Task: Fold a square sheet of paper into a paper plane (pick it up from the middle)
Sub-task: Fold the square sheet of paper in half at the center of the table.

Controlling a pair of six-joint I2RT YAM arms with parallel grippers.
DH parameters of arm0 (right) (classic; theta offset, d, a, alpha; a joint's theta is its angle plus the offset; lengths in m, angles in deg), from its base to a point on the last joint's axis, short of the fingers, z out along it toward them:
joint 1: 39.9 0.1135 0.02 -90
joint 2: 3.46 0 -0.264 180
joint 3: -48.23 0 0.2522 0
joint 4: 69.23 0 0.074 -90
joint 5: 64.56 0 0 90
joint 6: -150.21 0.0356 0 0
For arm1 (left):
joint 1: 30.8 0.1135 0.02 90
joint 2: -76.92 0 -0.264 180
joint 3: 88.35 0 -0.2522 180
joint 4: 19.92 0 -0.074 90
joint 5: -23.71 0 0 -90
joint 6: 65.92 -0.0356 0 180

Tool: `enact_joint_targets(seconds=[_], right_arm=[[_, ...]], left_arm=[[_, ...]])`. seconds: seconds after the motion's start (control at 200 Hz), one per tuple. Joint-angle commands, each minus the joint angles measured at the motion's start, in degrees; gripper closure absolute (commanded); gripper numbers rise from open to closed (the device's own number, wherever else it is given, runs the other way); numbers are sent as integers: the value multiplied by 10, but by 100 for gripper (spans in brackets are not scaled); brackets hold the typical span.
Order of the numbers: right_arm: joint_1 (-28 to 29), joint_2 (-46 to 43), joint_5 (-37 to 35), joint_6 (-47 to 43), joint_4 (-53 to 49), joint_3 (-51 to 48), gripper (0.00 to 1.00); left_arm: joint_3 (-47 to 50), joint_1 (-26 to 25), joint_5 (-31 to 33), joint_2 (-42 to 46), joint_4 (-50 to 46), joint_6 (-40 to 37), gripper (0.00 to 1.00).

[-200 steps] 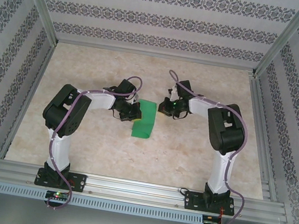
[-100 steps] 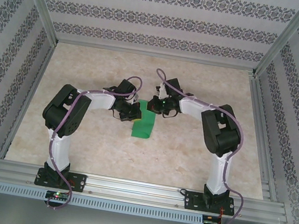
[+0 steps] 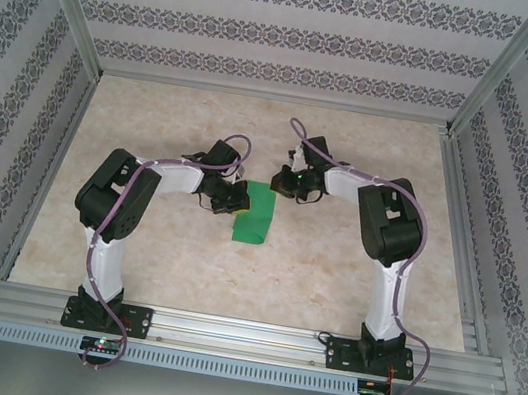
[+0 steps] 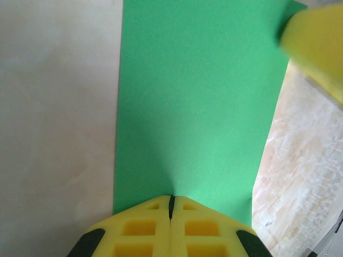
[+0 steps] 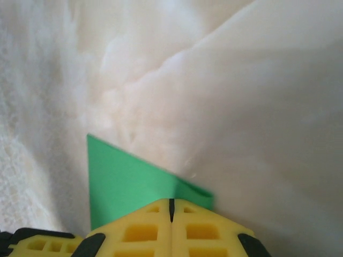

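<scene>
The green sheet of paper (image 3: pixel 255 214) lies flat mid-desk (image 3: pixel 333 270). The left pincer (image 4: pixel 171 198) is clamped on its left edge, and the right pincer (image 5: pixel 171 201), shut and empty, is sweeping at its far corner.

The paper (image 3: pixel 256 219) lies on the table (image 3: pixel 333 270) between left hand (image 3: pixel 235 206) and right hand (image 3: pixel 283 182).

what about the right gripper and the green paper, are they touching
Touching: in the right wrist view the green paper runs right under the shut right gripper, no gap.

No text, label or number is legible.
</scene>
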Motion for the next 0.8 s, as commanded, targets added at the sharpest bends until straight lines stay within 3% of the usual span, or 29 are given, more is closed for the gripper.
enact_joint_targets(seconds=[0.0, 0.17, 0.425, 0.61, 0.799], right_arm=[[-45, 10, -64, -23, -14, 22, 100], [-48, -47, -48, -20, -16, 4, 100], [20, -138, -12, 51, 25, -121, 100], [79, -136, 4, 78, 18, -141, 100], [96, -122, 8, 77, 6, -150, 100]], left_arm=[[77, -8, 121, -83, -165, -3, 100], [72, -8, 120, -85, -166, -3, 100], [72, -8, 124, -86, -165, -1, 100], [71, -8, 127, -86, -162, 3, 100], [73, -8, 127, -87, -160, 5, 100]])
